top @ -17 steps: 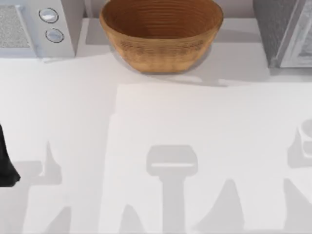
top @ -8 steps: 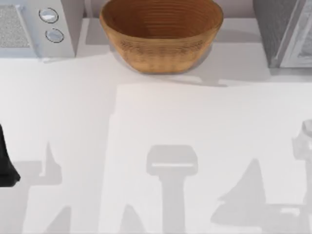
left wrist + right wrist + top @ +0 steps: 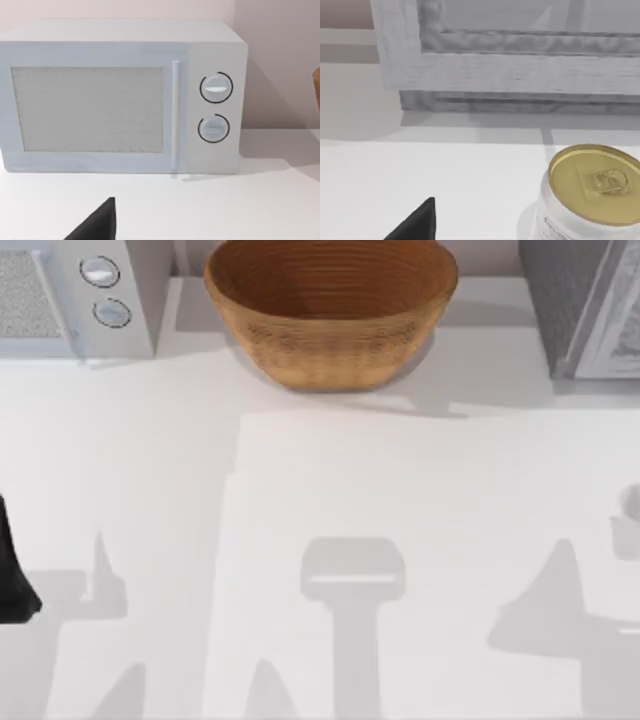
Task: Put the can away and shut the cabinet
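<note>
Our right tool point(image 3: 422, 222) shows a single dark fingertip, so we cannot tell its spread. We judge this the approach: next it must centre over the can point(image 3: 592, 192), which stands upright on the bench point(image 3: 445, 175) just beside it, before the cabinet point(image 3: 520, 60) beyond. Our left tool point(image 3: 100, 222) idles facing the microwave point(image 3: 120, 100).
</note>
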Robot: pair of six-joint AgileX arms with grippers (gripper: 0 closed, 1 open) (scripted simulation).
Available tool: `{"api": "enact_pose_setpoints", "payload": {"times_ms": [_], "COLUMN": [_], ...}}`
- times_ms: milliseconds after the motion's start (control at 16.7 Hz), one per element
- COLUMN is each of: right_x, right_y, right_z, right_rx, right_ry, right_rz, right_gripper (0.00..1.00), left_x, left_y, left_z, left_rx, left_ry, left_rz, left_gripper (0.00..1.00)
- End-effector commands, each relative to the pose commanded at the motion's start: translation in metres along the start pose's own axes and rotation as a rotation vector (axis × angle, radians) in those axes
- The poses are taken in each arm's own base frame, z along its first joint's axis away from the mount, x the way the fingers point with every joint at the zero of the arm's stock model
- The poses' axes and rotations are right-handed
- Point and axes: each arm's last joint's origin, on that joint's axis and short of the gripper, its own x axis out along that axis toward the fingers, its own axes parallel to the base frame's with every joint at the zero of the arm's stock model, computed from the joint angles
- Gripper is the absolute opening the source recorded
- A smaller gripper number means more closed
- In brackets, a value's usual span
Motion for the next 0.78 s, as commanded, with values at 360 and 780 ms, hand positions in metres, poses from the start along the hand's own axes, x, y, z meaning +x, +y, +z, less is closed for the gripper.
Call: {"api": "enact_pose_setpoints", "payload": {"times_ms": [360,780], "right_x": [0.02,0.026], "right_y": [-0.012,-0.016], "right_z": [-0.032,-0.047], "right_rx": [0.016,0.024], "right_ry": [0.046,0.058], "right_rz": [0.002,0.004], "right_gripper": [1.0,1.0], "left_x": [0.0,0.0], "left_y": [0.0,0.0], "left_z": [0.0,0.0], "left_rx": [0.0,0.0], "left_ry": [0.0,0.0], "left_rz": [0.0,0.0], "left_gripper": [1.0,1.0]}}
